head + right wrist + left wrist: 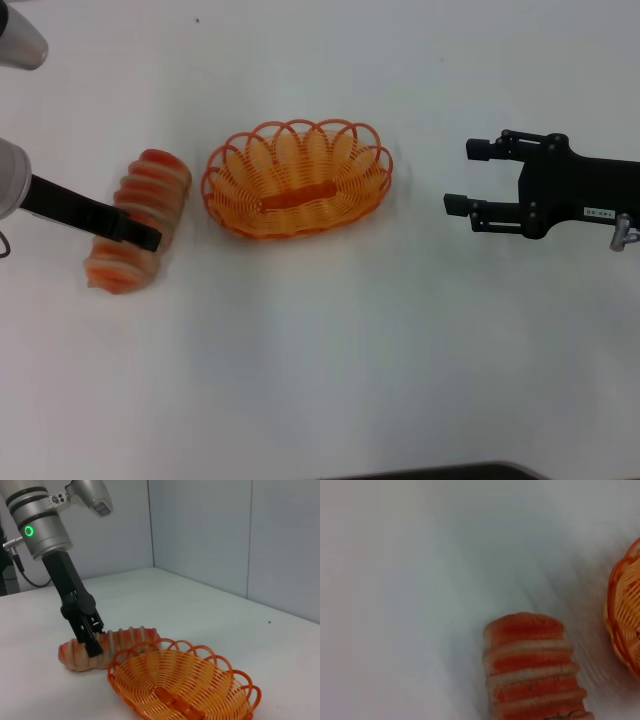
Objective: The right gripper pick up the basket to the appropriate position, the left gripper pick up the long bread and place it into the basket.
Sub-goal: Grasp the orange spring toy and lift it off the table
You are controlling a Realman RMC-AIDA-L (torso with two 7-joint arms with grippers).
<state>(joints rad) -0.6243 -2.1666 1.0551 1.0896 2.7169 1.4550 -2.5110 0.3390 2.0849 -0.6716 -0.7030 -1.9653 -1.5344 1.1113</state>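
The long bread (140,215), cream with orange-red stripes, lies on the white table left of the orange basket (297,180). My left gripper (130,232) reaches in from the left and sits down across the loaf's middle. In the right wrist view this gripper (90,642) is at the loaf (120,642), which rests on the table behind the basket (180,690). The left wrist view shows one end of the loaf (530,665) and the basket's rim (622,625). My right gripper (467,177) is open and empty, low over the table, a little to the right of the basket.
The white table (320,350) holds nothing else. Grey walls (225,535) stand behind it. The basket is empty inside. A dark edge shows at the table's front (450,472).
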